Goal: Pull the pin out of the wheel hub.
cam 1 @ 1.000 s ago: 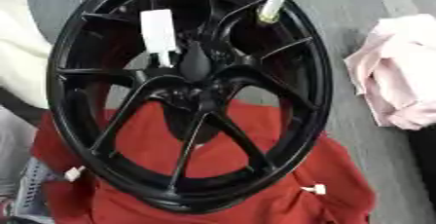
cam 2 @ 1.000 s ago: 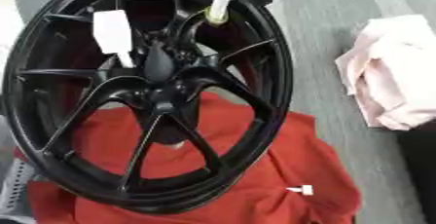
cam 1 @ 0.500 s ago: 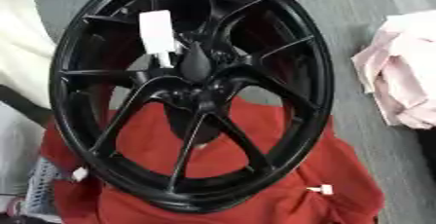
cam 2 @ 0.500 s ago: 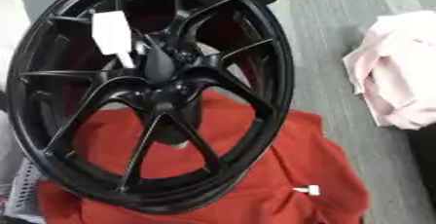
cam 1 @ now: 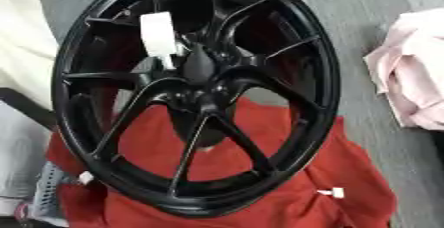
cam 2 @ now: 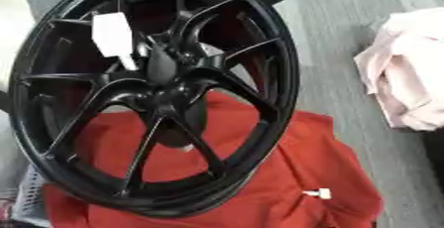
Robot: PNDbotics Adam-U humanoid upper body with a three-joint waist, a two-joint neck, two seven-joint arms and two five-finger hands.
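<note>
One black wheel (cam 1: 195, 98) on red cloth (cam 1: 329, 172); pink cloth (cam 1: 412, 73) apart right

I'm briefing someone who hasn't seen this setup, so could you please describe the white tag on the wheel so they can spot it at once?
Find the large black spoked wheel standing over the red garment. Look at its upper left, just above the hub: a white rectangular tag hangs there against the spokes. It is the only white thing on the wheel; the smaller white tags lie on the red cloth below.
</note>
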